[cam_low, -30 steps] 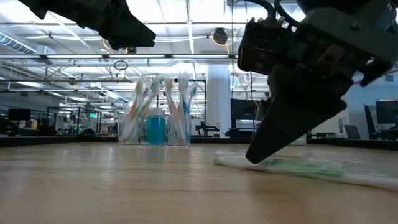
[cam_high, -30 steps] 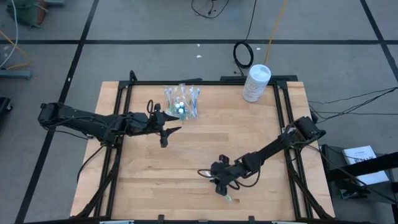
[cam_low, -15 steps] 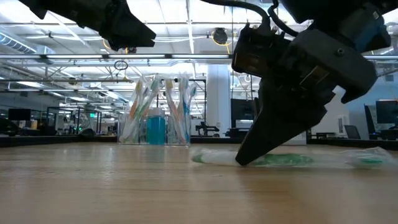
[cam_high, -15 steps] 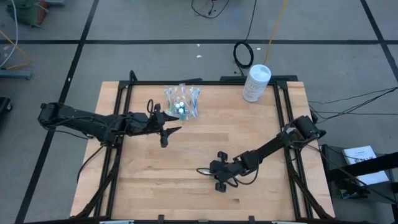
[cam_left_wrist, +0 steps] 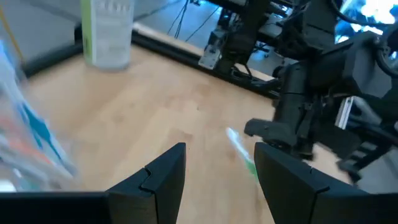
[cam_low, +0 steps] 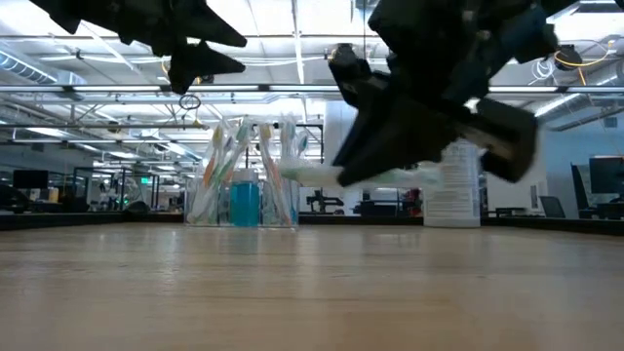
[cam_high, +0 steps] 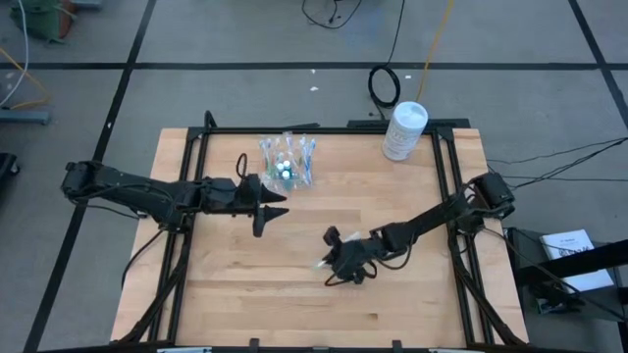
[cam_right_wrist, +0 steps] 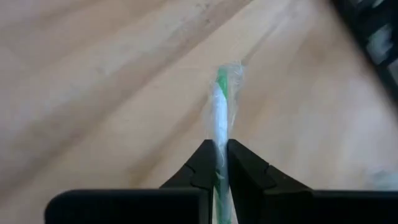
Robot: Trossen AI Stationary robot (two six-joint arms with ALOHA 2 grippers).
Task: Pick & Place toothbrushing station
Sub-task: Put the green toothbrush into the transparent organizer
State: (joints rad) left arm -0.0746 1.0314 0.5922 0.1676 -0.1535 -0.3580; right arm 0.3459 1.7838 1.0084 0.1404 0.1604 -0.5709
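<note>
Low view shows our right gripper (cam_low: 366, 171) jaws now clamped on the wrapped toothbrush (cam_low: 375, 175), lifted off the worktop (cam_low: 292, 283) (left gripper (cam_high: 272, 208) jaws apart, beside the toothbrushing station (cam_high: 287, 162)), ready for carrying.

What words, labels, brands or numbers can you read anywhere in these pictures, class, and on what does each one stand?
None can be read.
White tub: its label shows print, too blurred to read.
White sheet on the floor right of the table: dark print, too small to read.
Wrapped toothbrush: no lettering visible.
</note>
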